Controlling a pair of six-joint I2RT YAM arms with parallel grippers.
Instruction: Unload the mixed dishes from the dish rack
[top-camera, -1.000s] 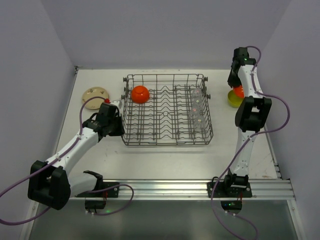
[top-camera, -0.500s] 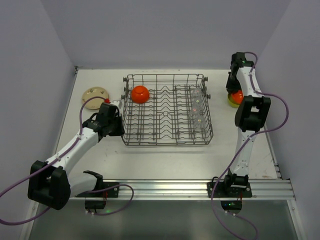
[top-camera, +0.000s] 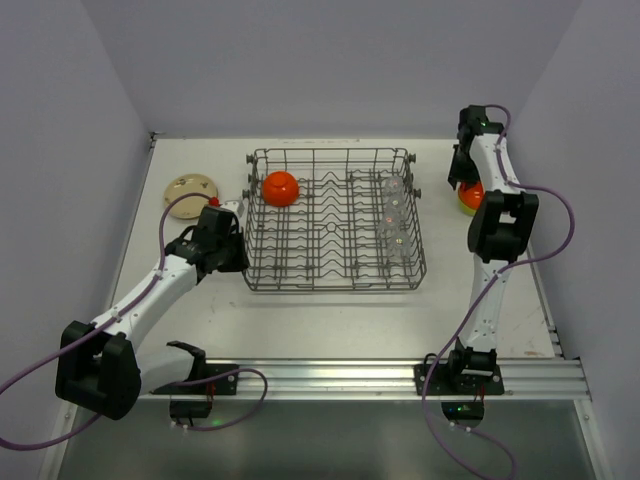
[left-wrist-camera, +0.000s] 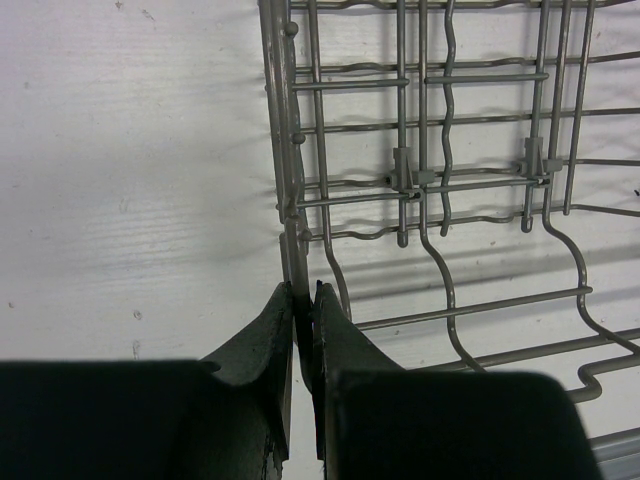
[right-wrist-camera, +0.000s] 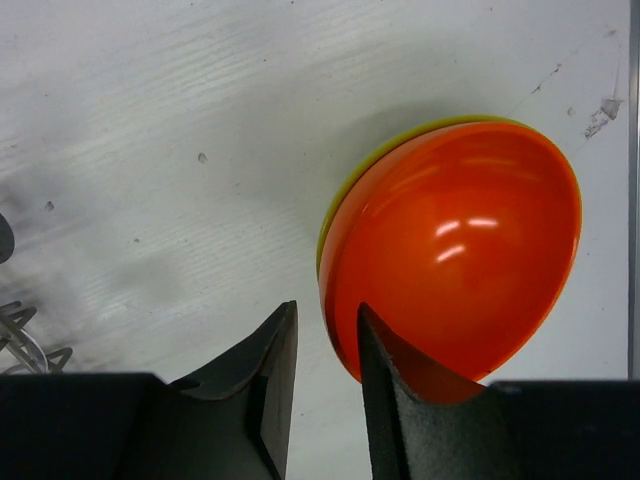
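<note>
Straddling the rim of a glossy orange bowl (right-wrist-camera: 455, 250) at the desk's far right, your right end effector (right-wrist-camera: 326, 310) stands with its fingers slightly apart. The bowl sits opening-up in a yellow-green bowl (top-camera: 466, 209). From the wrist view it is hard to say whether one finger touches that slick shell. If it does, a sideways pull-out could drag the orange bowl out of the lower one, or skate both bowls toward the desk (top-camera: 330, 320) edge close by. A straight lift looks safer.

Your left end effector (left-wrist-camera: 303, 292) is pinched shut on the side wire of the rack (top-camera: 335, 284), a stiff grey grid of wavy tines. Tug it and the clear glasses (top-camera: 393, 215) standing inside may tip or knock together. A second orange bowl (top-camera: 280, 187) waits in the rack's far left corner, and a tan plate (top-camera: 190, 188) lies flat outside it.
</note>
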